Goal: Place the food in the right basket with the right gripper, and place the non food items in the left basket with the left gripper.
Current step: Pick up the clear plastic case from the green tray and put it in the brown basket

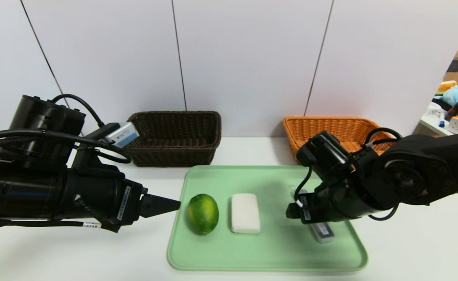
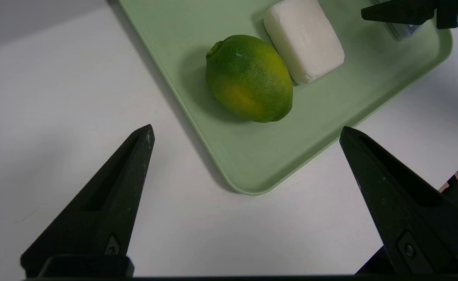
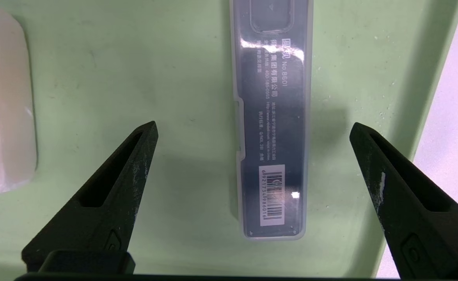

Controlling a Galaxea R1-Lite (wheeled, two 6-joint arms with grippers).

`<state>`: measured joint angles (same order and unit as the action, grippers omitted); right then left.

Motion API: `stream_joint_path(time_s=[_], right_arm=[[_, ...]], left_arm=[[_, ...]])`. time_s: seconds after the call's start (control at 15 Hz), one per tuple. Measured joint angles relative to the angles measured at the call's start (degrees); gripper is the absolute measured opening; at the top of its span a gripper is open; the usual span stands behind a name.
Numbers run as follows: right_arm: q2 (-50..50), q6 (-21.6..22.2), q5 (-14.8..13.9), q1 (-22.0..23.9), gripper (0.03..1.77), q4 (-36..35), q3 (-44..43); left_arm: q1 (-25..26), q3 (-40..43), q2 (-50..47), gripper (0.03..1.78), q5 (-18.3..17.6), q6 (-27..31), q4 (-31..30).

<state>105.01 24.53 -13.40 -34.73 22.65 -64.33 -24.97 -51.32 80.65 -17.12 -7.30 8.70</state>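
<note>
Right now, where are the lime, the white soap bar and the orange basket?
lime (image 1: 202, 214), head view, middle of its rind.
white soap bar (image 1: 245, 213), head view, its top face.
orange basket (image 1: 322, 124), head view, its back rim.

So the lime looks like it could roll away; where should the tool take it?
Across the lime's narrow middle, from above. It lies lengthwise on the tray, and the soap leaves a gap beside it for a finger.

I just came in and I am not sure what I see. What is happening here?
A two-armed robot is sorting items from a green tray. Its right gripper hangs open above a clear plastic case, holding nothing. The left gripper waits open beside the tray, near the lime. The white soap bar lies untouched.
</note>
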Motion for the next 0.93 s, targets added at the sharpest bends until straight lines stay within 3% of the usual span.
stream_joint_path(time_s=[0.27, 0.53, 0.73, 0.8, 0.93], right_arm=[[0.2, -0.2, 0.1, -0.1, 1.70, 0.1, 0.5], [0.2, -0.3, 0.2, -0.5, 1.08, 0.1, 0.9], [0.2, -0.3, 0.3, -0.5, 0.77, -0.2, 1.3], [0.2, -0.3, 0.3, -0.6, 0.56, -0.2, 1.4], [0.2, -0.2, 0.3, -0.6, 0.55, -0.4, 1.4]], left_arm=[[0.0, 0.2, 0.0, 1.69, 0.0, 0.0, -0.1], [0.0, 0.2, 0.0, 1.69, 0.0, -0.1, -0.1], [0.0, 0.2, 0.0, 1.69, 0.0, -0.1, -0.1], [0.0, 0.2, 0.0, 1.69, 0.0, -0.1, -0.1], [0.0, 0.3, 0.0, 1.69, 0.0, -0.2, -0.1]])
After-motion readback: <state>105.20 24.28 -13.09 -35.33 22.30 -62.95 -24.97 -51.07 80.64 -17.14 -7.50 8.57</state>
